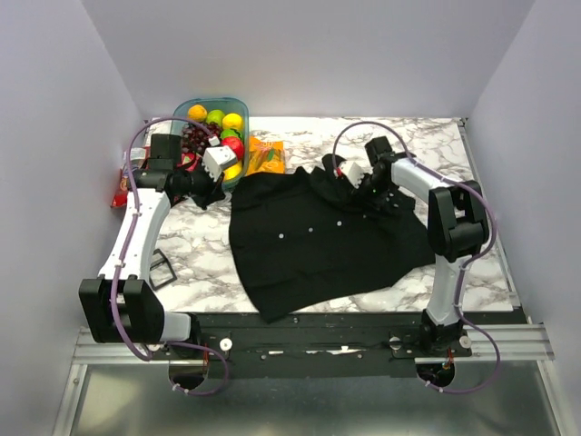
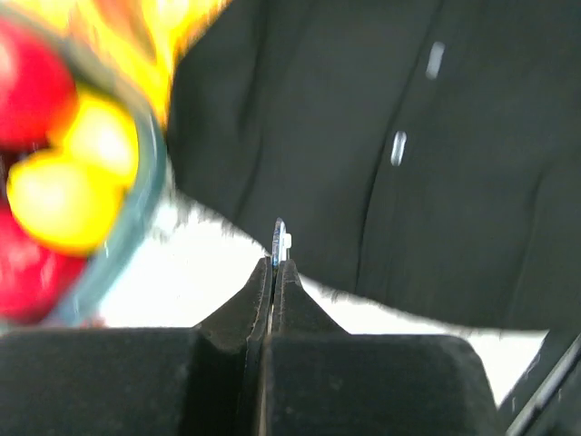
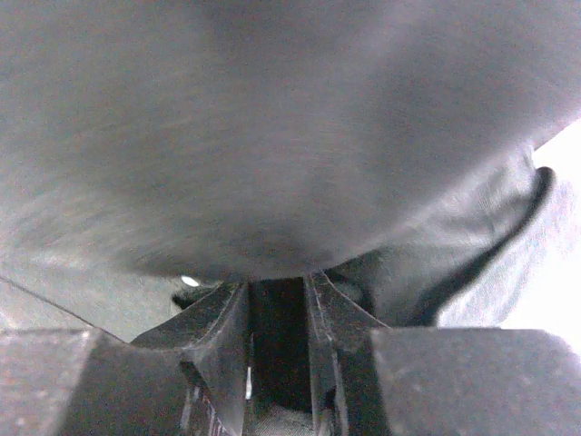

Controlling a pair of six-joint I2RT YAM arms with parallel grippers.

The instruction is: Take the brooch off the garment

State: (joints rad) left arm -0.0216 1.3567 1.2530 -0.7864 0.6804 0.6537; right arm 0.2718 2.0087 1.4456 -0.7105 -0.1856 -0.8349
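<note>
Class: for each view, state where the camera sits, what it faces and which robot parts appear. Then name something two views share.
Top external: above and behind the bases, looking down at the table, garment and fruit bin; left arm and right arm show.
Left wrist: on the left arm, facing garment and bin past the shut left claw, which pinches the brooch edge-on.
Right wrist: on the right arm, close against the garment; the part-closed right claw shows, gripping bunched cloth.
Shared: top external and left wrist both show the bin.
</note>
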